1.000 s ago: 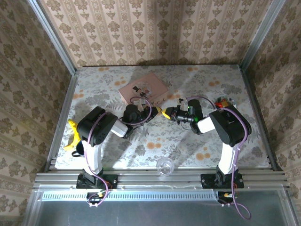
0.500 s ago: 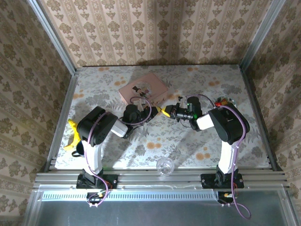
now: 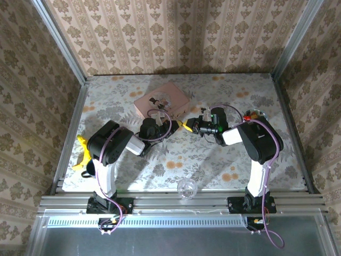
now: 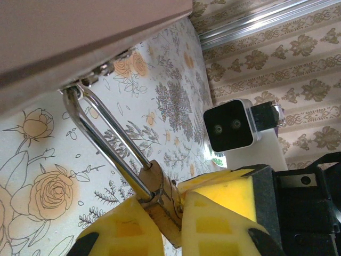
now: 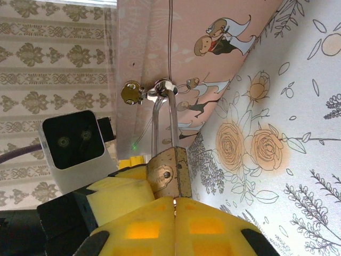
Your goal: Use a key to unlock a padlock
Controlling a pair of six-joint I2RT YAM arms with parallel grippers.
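Step in hand: key insertion/turn, with the padlock braced. The left gripper (image 4: 168, 209) is clamped tight on the brass padlock (image 4: 159, 191), yellow pads on either side of the body. The padlock hangs off the near edge of the pink box (image 3: 162, 100), its silvery shackle (image 4: 106, 140) threaded through the box's small hasp (image 5: 160, 87), just above the floral table (image 5: 298, 160). Both shackle legs look seated in the body, so it reads as not yet unlocked. The right gripper (image 5: 175, 211) sits directly under the padlock's base, pads pressed together with only a thin seam between them. A key may be pinched there, but none is visible, so I can't tell whether it holds one or whether a blade is in the keyway. In the top view the two grippers meet nose to nose just in front of the box. The next move probably calls for a wrist roll on the right arm while the left keeps the body from twisting. After that, a pull along the shackle's line should free it. Main risk: the small body slips or rotates in the pads.
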